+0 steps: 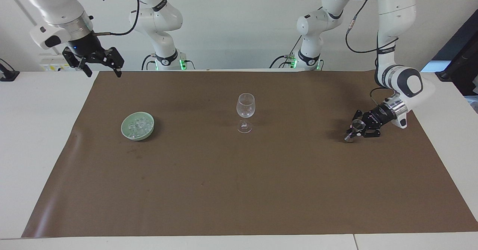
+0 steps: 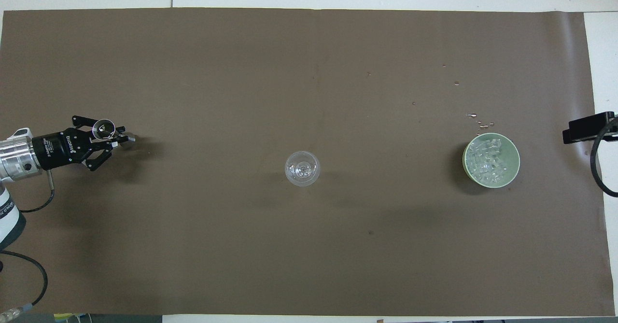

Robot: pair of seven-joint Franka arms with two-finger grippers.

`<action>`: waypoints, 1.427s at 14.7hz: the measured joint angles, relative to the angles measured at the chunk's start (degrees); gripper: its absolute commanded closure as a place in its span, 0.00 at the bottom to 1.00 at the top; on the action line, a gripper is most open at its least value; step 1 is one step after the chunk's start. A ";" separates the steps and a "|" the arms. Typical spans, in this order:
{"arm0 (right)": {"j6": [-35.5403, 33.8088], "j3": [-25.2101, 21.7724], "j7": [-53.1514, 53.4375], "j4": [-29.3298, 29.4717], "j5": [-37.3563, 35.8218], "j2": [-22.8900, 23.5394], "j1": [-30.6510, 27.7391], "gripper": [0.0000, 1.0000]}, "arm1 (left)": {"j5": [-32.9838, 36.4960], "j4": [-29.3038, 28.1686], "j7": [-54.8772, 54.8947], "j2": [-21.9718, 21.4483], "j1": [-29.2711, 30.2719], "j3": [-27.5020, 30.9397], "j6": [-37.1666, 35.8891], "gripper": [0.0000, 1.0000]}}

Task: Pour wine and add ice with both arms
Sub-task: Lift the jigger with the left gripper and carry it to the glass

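A clear stemmed wine glass [image 1: 245, 107] [image 2: 301, 168] stands upright at the middle of the brown mat. A green bowl [image 1: 138, 137] [image 2: 517, 161] toward the right arm's end holds a heap of clear ice cubes [image 1: 137, 125] [image 2: 487, 159]. My left gripper [image 1: 357, 128] [image 2: 110, 137] is low over the mat at the left arm's end, shut on a small metal jigger [image 1: 359, 123] [image 2: 103, 128] that is tilted, its lower end at the mat. My right gripper [image 1: 104, 72] is open and empty, raised over the mat's edge; only part of it [image 2: 586, 128] shows in the overhead view.
The brown mat [image 1: 239, 190] [image 2: 309, 48] covers most of the white table [image 1: 37, 130]. A few small droplets [image 2: 478, 118] lie on the mat just farther from the robots than the bowl. A black cable [image 2: 595, 163] hangs by the right gripper.
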 measured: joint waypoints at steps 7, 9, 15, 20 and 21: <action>0.00 0.00 0.00 0.00 0.00 0.00 0.00 0.00 | 3.89 -0.18 -13.95 -11.63 -11.48 -0.28 -3.64 1.00; 0.00 0.00 0.00 0.00 0.00 0.00 0.00 0.00 | 4.76 -0.29 -18.51 -15.04 -15.46 -0.37 -4.43 1.00; 0.00 0.00 0.00 0.00 0.00 0.00 -0.02 0.00 | 7.93 -0.38 -23.36 -19.34 -26.89 -0.56 -2.86 1.00; 0.00 0.00 0.00 0.00 0.00 0.00 -0.03 0.00 | 9.86 -0.40 -30.79 -19.96 -36.98 -0.66 7.53 1.00; 0.00 0.00 0.00 0.00 0.00 0.00 -0.03 0.00 | 11.40 -0.41 -32.49 -19.95 -38.41 -0.69 9.28 1.00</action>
